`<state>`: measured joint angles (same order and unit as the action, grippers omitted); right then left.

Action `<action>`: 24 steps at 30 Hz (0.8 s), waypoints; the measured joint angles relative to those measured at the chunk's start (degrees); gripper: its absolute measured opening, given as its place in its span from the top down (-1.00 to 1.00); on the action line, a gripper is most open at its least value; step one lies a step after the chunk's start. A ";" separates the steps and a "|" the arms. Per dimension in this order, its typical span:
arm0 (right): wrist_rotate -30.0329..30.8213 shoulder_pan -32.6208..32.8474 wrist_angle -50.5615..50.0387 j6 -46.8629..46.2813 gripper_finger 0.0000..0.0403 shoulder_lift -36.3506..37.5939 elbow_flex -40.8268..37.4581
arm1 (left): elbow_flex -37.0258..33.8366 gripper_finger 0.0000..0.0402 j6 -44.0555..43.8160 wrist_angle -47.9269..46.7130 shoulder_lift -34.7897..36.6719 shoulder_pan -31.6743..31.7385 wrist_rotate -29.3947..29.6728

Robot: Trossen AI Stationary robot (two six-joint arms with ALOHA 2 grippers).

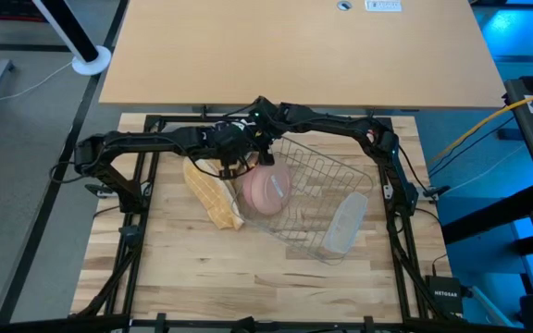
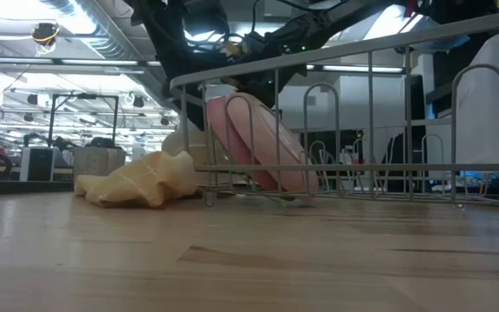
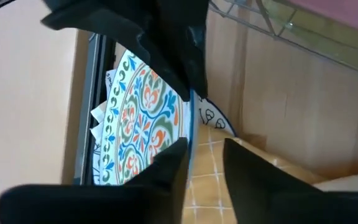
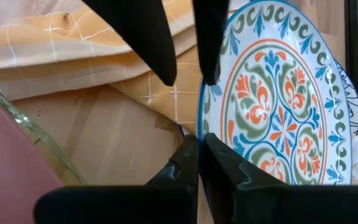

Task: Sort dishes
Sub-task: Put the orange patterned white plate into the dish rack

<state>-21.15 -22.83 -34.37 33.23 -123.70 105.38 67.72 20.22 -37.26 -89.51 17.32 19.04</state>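
Near the back edge of the pale wooden table (image 1: 192,277), both dark grippers meet over a round patterned plate (image 4: 278,112), glossy white with a blue rim and orange, green and blue floral scrollwork. It stands on edge between them, just beside the wire rack (image 1: 327,180). The right gripper (image 4: 199,149) has its fingers pinched tight on the plate's thin rim. The left gripper (image 3: 201,146) straddles the same rim with its fingers narrowly apart, one on each side; whether they press the plate cannot be told. Beside the plate lies a crumpled yellow checked cloth (image 1: 213,194), soft and folded, touching the rack's near corner. Inside the thin metal rack, smooth pink dishes (image 2: 254,143) lean tilted against the upright wires, with a curved clear glass rim (image 4: 27,134) next to them. A clear oblong plastic tray (image 1: 344,222) rests at the rack's other end.
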 joint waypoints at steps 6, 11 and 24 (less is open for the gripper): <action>0.09 0.11 0.68 0.22 0.95 0.02 0.07 | -0.84 0.24 4.90 0.22 0.00 0.30 0.00; -0.02 0.09 0.61 0.04 0.93 0.02 0.07 | -3.51 0.16 10.26 1.71 -0.81 1.99 0.20; 0.15 -0.03 0.39 -0.01 0.94 0.09 0.07 | -6.56 0.33 22.39 13.72 -3.06 6.11 3.04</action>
<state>-20.99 -22.86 -33.98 33.22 -123.61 105.45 61.17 42.62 -23.54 -92.58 23.43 22.08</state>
